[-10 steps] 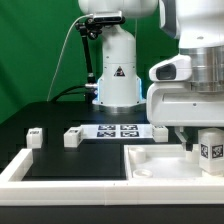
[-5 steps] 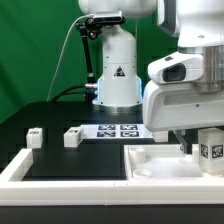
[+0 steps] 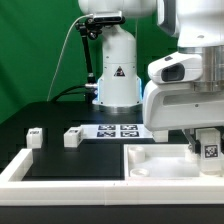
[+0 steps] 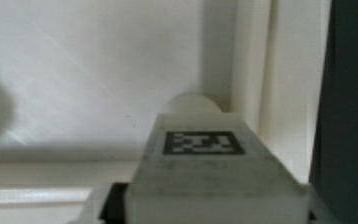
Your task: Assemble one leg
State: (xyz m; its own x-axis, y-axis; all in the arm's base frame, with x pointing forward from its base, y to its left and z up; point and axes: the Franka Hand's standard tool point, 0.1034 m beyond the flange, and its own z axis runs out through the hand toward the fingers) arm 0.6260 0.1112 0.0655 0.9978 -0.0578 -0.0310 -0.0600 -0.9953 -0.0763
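My gripper [image 3: 207, 148] is shut on a leg [image 3: 209, 151], a stubby white post with a black-and-white tag, at the exterior view's right. It holds the leg over the large white tray-like part [image 3: 160, 167], near that part's corner. In the wrist view the leg [image 4: 206, 150] fills the middle, tag up, with dark finger pads [image 4: 119, 200] on its sides and the tray's raised rim [image 4: 265, 70] beside it. Two more look-alike legs [image 3: 36, 137] [image 3: 72, 138] lie on the black table at the exterior view's left.
The marker board [image 3: 119, 130] lies flat behind the tray-like part, in front of the robot base [image 3: 117, 75]. A white frame [image 3: 30, 170] edges the table at the front and the exterior view's left.
The gripper with the leg has shifted slightly towards the exterior view's left, at about the same height over the tray-like part. The two loose legs have not moved.
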